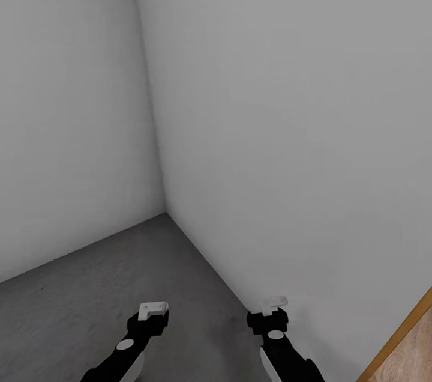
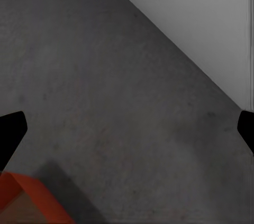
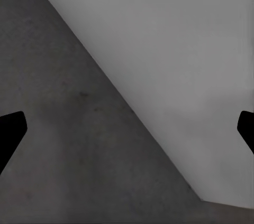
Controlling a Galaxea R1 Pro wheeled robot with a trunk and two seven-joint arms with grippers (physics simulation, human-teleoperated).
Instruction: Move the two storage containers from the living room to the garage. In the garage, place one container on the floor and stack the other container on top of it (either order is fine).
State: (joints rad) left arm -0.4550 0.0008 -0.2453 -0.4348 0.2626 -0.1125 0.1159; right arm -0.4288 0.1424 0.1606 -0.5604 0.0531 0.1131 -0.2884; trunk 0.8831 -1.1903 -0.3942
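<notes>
Grey mottled concrete floor [image 1: 90, 304] runs into a corner of plain white walls [image 1: 288, 130]; a strip of light wood-plank flooring [image 1: 414, 358] shows beyond an orange-brown threshold; the left gripper [image 1: 153, 309] and right gripper [image 1: 276, 304] hang low over the concrete, each with fingers spread wide and nothing between them; one orange-red low-walled storage container [image 2: 24, 200] sits on the concrete near the left gripper, so that arm looks the nearer; its long axis cannot be judged from the one corner seen.
</notes>
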